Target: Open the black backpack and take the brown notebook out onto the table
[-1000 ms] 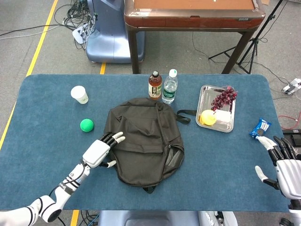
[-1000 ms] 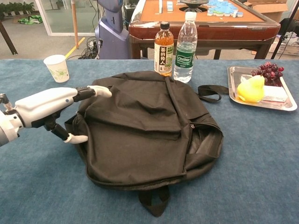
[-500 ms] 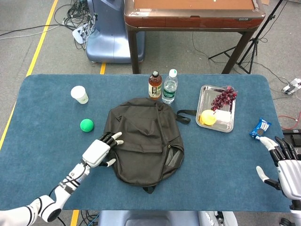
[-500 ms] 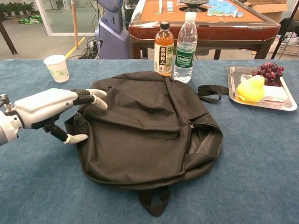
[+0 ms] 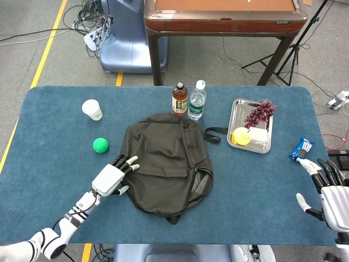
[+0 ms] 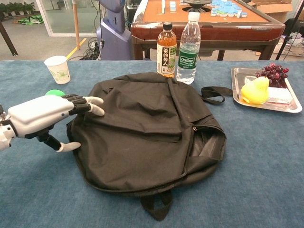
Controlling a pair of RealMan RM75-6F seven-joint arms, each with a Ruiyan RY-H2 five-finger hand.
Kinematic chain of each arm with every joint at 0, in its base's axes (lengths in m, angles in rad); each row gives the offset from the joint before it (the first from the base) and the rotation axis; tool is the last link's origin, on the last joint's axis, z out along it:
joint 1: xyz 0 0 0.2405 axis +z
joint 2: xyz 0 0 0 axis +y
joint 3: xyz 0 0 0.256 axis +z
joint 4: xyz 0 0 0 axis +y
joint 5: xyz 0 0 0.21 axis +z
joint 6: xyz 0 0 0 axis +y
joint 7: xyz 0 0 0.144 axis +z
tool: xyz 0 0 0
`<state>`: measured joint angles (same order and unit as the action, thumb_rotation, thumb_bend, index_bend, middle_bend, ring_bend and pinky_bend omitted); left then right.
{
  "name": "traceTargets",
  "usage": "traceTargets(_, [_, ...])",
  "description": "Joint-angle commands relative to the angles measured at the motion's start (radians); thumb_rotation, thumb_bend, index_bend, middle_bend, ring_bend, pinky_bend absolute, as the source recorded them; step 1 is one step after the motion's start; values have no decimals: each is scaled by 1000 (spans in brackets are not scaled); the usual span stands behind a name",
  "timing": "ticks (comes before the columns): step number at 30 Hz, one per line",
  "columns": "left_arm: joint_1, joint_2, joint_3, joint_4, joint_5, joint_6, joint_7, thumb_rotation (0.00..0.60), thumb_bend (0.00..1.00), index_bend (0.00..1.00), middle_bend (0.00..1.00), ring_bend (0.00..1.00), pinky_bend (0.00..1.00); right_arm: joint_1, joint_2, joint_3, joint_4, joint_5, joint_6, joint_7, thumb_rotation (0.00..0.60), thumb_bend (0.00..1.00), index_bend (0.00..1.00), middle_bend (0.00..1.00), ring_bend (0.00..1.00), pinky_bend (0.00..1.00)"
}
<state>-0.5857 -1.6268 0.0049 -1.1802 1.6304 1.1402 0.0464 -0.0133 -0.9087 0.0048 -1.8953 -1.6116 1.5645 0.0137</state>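
Note:
The black backpack (image 5: 166, 164) (image 6: 147, 130) lies flat in the middle of the blue table, zipped along most of its edge, a strap trailing toward the tray. No brown notebook shows; the bag hides its contents. My left hand (image 5: 112, 177) (image 6: 42, 116) hovers at the bag's left edge, fingers spread and holding nothing, fingertips (image 6: 92, 102) just over the fabric. My right hand (image 5: 330, 191) is at the table's right edge, far from the bag, fingers apart and empty.
Behind the bag stand a tea bottle (image 5: 179, 99) and a water bottle (image 5: 197, 100). A metal tray (image 5: 240, 109) with grapes and a yellow fruit sits at the right. A paper cup (image 5: 92, 109), a green ball (image 5: 100, 144) and a blue snack packet (image 5: 301, 148) lie around.
My left hand has drawn back slightly leftward and toward the table's front, still at the bag's left edge. The bag and the right hand have hardly moved.

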Motion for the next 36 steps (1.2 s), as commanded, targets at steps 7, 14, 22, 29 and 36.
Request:
traceTargets(7, [-40, -53, -11, 17, -9, -38, -53, 600, 260, 230, 54, 83, 57, -10, 1, -3, 7, 1, 9, 10, 600, 336, 132, 151, 0, 28])
traceTargets(14, [-65, -66, -23, 4, -18, -58, -80, 600, 480, 405, 54, 83, 58, -16, 4, -3, 12, 3, 16, 20, 600, 336, 132, 151, 0, 28])
traceTargets(22, [-54, -65, -73, -51, -103, -62, -121, 600, 589, 563, 103, 91, 57, -13, 2, -1, 20, 4, 10, 27, 600, 336, 132, 151, 0, 28])
traceTargets(29, [-39, -18, -151, -181, -222, -73, -199, 600, 615, 593, 142, 121, 57, 15, 10, -8, 11, -29, -34, 18, 600, 336, 132, 151, 0, 28])
traceTargets(36, [-40, 24, -249, -312, -370, -97, -213, 600, 643, 589, 142, 121, 59, 74, 24, -24, -16, -83, -126, 8, 600, 336, 132, 151, 0, 28])
